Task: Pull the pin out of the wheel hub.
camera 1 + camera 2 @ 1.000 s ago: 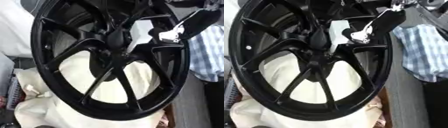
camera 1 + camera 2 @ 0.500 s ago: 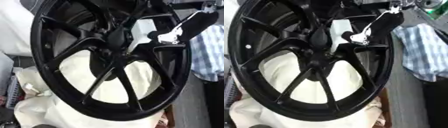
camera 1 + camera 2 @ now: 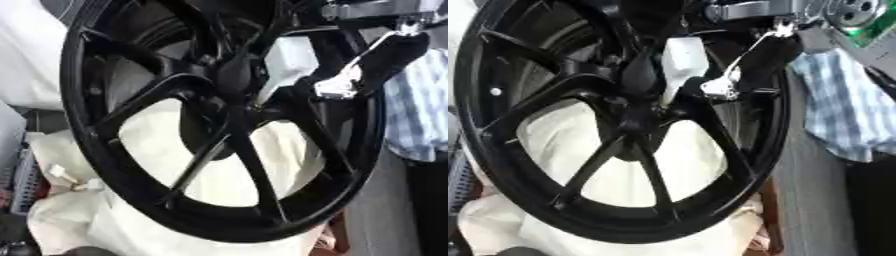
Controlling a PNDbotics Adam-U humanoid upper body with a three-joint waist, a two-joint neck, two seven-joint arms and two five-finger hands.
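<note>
- Wheel (image 3: 219, 125): black, multi-spoke, stands tilted and fills both views. It rests against cream cloth (image 3: 175, 165), which shows through the spokes and below the rim.
- Hub (image 3: 229, 80): sits in the upper middle of the wheel, where the spokes meet.
- Pin: not identifiable. A white block with a narrow stem sits just right of the hub; it stands out clearly against the dark metal there.
- Right hand (image 3: 367, 70): comes in from the upper right, black with silver fittings. Its fingers reach over the rim and in between the spokes, ending just right of the hub.
- State of the right hand: open. The fingertips merge with the black spokes, but they are spread, not pinching anything.
- Left hand: in neither view.
- Change over the last second: the right hand sits lower and closer to the hub than a second ago. The wheel itself keeps its tilt and its place on the cloth; the slight shift of the whole picture looks like head movement.
- Meaning for the task: judged as the approach to the hub, with the pull not yet begun. No pin is seen clear of the hub.
- Surroundings: checked fabric (image 3: 842, 110) at the right edge plays no part.
</note>
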